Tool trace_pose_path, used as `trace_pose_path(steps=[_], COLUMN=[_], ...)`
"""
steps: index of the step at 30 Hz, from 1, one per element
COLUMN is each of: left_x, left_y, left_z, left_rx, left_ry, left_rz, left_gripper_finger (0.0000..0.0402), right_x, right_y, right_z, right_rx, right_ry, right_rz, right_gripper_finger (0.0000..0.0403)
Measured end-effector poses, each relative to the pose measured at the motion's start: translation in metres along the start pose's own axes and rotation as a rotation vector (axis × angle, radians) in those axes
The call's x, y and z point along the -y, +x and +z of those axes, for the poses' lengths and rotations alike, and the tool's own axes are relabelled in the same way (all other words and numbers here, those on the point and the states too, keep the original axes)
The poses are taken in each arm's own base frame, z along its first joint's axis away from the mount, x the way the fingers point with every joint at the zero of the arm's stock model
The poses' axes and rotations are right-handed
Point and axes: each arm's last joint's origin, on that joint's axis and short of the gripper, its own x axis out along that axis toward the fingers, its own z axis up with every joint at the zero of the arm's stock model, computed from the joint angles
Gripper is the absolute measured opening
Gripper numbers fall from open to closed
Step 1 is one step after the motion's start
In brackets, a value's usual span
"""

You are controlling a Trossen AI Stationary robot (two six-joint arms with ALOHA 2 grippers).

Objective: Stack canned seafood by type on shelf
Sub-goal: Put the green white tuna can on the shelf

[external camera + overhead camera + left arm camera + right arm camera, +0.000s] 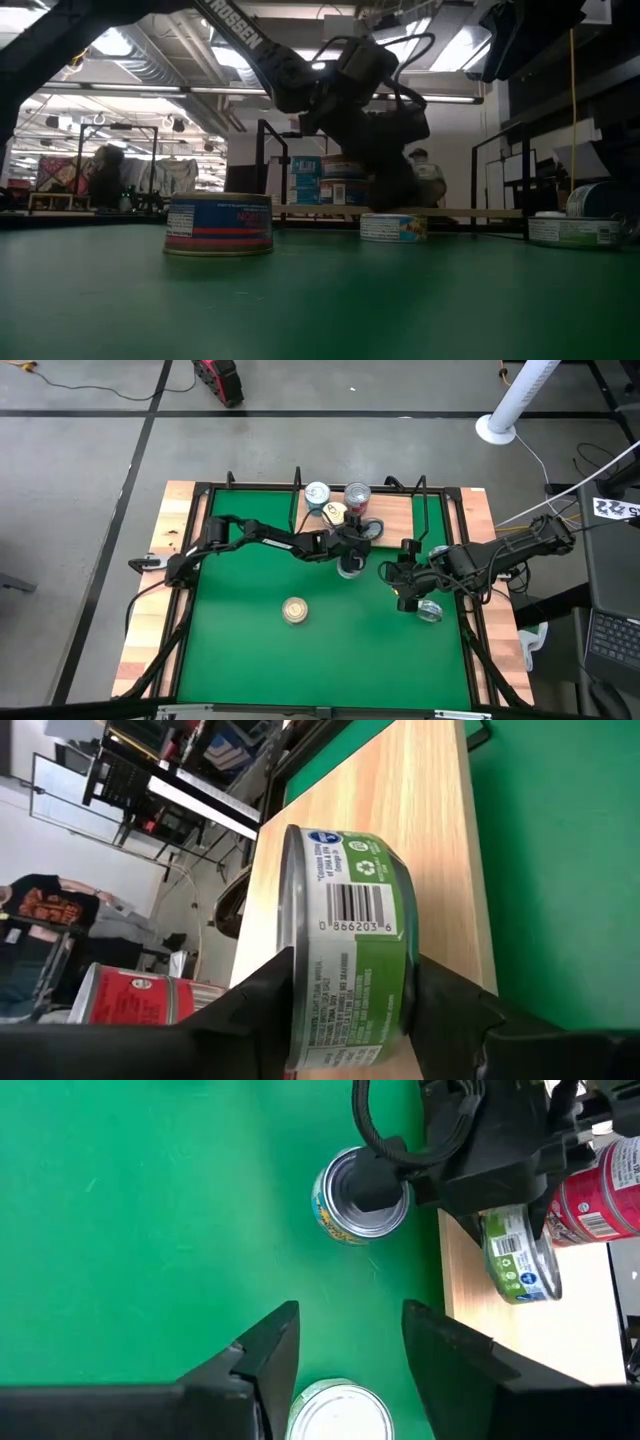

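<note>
From above, the left gripper (pixel 352 536) reaches across the green mat (pixel 250 650) to the front edge of the shelf (pixel 400 515), but the arm partly hides what it carries. The left wrist view shows it: a green tin (pixel 345 945) held on its side between the two fingers, which press on its lid and base, above the light wood of the shelf (pixel 420 810). A red tin (pixel 130 995) stands on the board behind it. The right wrist view shows the same green tin (pixel 518 1255) hanging at the shelf's edge beside the red tin (pixel 590 1195), and a yellow-labelled tin (pixel 358 1195) on the mat just beneath the left arm.

The right gripper (pixel 408 592) hovers over the mat near its right side. Its jaws are partly open and hold nothing; a silver-lidded tin (pixel 335 1410) lies below, between the fingers and apart from them.

The overhead view also shows a blue tin (pixel 317 493) on the shelf's left end and a lone tin (pixel 294 610) out on the mat. Only the low view shows that lone tin's label (pixel 219 224): blue with a red band.
</note>
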Motion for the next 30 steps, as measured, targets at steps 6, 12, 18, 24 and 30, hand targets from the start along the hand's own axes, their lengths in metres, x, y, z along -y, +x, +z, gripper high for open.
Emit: trace_pose_path(steps=[6,12,18,24,30], left_x=[0.0036,0.0034,0.0035,0.0035,0.0029], left_y=[0.0022,0.0028,0.0029,0.0029,0.0026], left_z=[-0.0020,-0.0010,-0.0010,-0.0010,-0.0009], left_rx=[-0.004,0.017,0.018,0.018,0.016], left_ry=[0.001,-0.014,-0.038,-0.038,-0.049], left_rz=[-0.011,-0.001,0.000,0.001,0.006], left_gripper_finger=[0.0187,0.0214,0.0236,0.0239,0.0239], right_x=[0.0000,0.0000,0.0000,-0.0002,-0.0007], right_y=[0.0000,0.0000,0.0000,0.0000,0.0000], right_z=[0.0001,0.0001,0.0000,-0.0002,-0.0004], right_rx=[0.000,0.000,0.000,-0.004,-0.010], right_ry=[0.000,0.000,0.000,-0.001,-0.001], right_rz=[0.001,0.001,0.001,0.008,0.027], right_gripper_finger=[0.0177,0.0177,0.0177,0.0177,0.0177])
